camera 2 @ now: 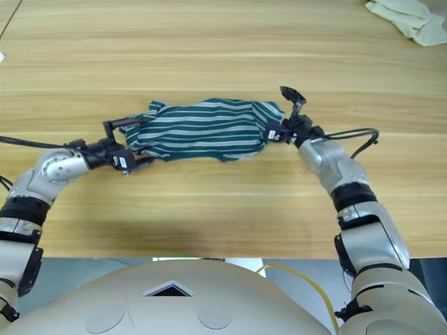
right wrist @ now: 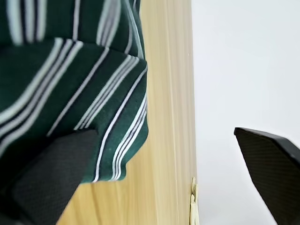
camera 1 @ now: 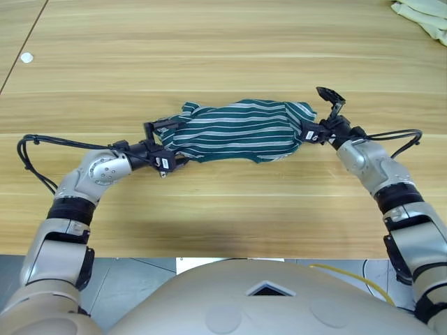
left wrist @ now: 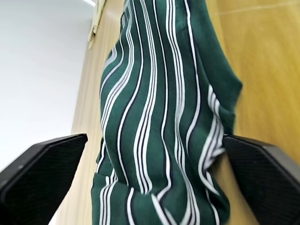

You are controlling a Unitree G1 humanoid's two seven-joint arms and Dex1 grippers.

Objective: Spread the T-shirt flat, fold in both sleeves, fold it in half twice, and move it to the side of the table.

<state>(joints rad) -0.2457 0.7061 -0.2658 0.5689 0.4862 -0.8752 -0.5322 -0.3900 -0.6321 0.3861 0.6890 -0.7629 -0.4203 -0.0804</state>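
A dark green T-shirt (camera 1: 234, 131) with white stripes lies bunched into a long roll in the middle of the wooden table (camera 1: 223, 209). My left gripper (camera 1: 164, 145) is at the shirt's left end, open, with one black finger (left wrist: 42, 168) on each side of the cloth (left wrist: 159, 117). My right gripper (camera 1: 320, 115) is at the shirt's right end, also open. One of its fingers (camera 1: 330, 96) is raised clear above the table. The other finger (right wrist: 51, 173) rests against the striped hem (right wrist: 117, 122).
A pale crumpled cloth (camera 1: 422, 14) lies at the far right corner of the table. A small white spot (camera 1: 26, 58) sits at the far left. The table's near edge (camera 1: 209, 252) runs just in front of my body.
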